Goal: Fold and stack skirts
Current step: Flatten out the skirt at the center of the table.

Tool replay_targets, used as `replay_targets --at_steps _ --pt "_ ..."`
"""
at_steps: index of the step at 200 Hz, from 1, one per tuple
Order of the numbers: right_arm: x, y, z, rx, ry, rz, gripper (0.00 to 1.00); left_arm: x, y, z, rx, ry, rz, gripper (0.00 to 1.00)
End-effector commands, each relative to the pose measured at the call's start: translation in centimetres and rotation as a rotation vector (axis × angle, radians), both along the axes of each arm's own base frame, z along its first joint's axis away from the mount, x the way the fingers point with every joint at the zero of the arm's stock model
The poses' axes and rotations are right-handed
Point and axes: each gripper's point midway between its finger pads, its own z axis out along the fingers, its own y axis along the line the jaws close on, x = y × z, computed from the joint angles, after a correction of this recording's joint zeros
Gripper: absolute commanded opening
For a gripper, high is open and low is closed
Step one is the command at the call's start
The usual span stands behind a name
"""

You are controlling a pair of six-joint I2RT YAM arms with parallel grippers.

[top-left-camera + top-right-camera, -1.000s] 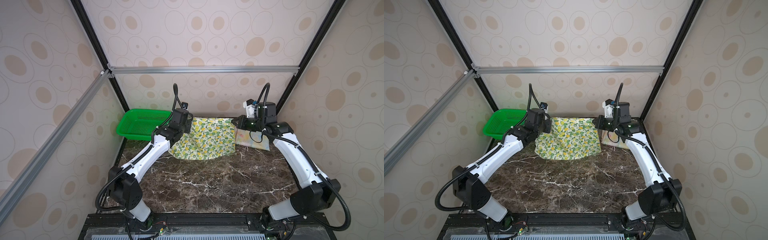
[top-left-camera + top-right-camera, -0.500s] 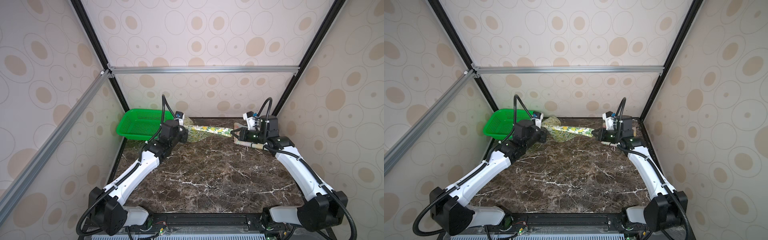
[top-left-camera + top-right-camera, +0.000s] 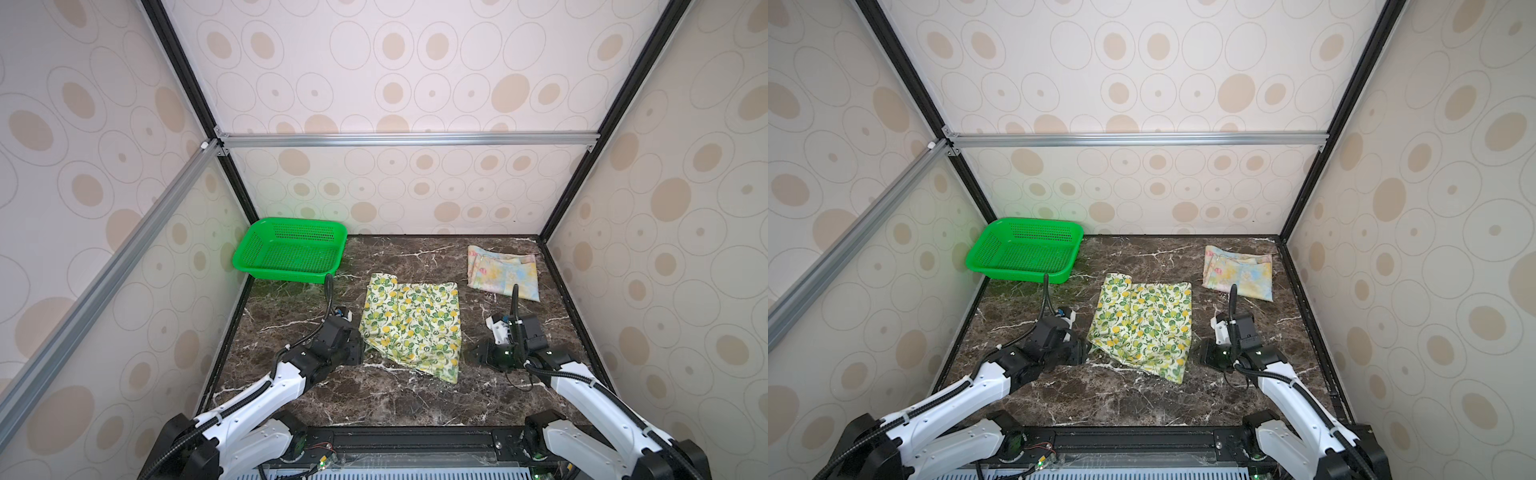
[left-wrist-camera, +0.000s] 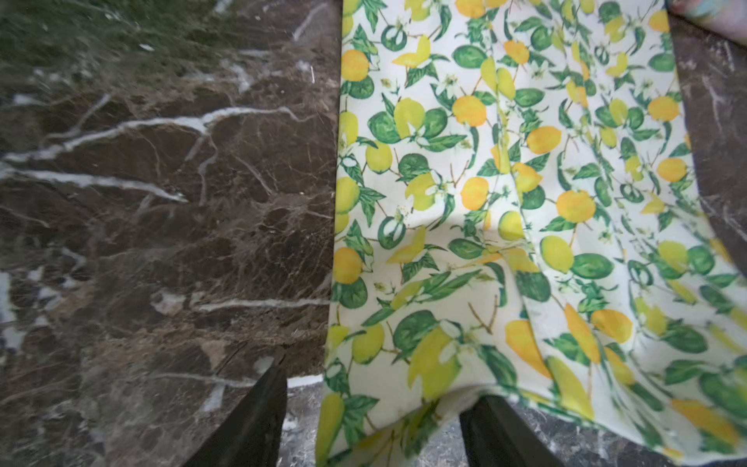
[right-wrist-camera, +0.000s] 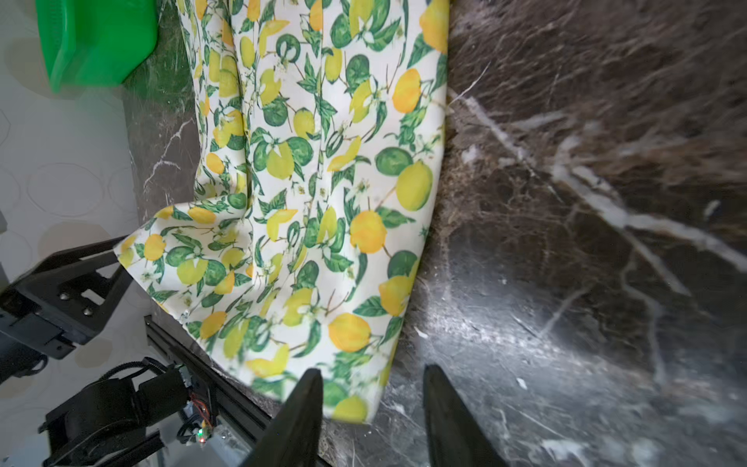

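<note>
Marble tabletop (image 3: 374, 399) shows along lemon skirt (image 3: 411, 324) edges.

The left arm (image 3: 266, 386) and the right arm (image 3: 582, 386) have glossy white shells on their long links and matte black housings at the joints. A black ribbed cable hose (image 3: 329, 291) rises from each wrist, and thinner black cables run along the white links. A white camera block (image 3: 496, 328) sits on the right wrist, next to a small green light (image 3: 505, 353). The left gripper (image 4: 376, 408) and the right gripper (image 5: 372, 388) end in plain black, tapering jaws. Small round screw heads (image 5: 63, 296) dot the left gripper's black body.
</note>
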Motion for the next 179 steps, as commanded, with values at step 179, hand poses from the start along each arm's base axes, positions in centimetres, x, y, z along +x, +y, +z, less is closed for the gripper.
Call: replay_targets --at_steps 179 --pt "-3.5 2.9 -4.9 -0.108 0.176 0.051 0.48 -0.6 5.6 -4.6 0.26 0.244 0.294 0.59"
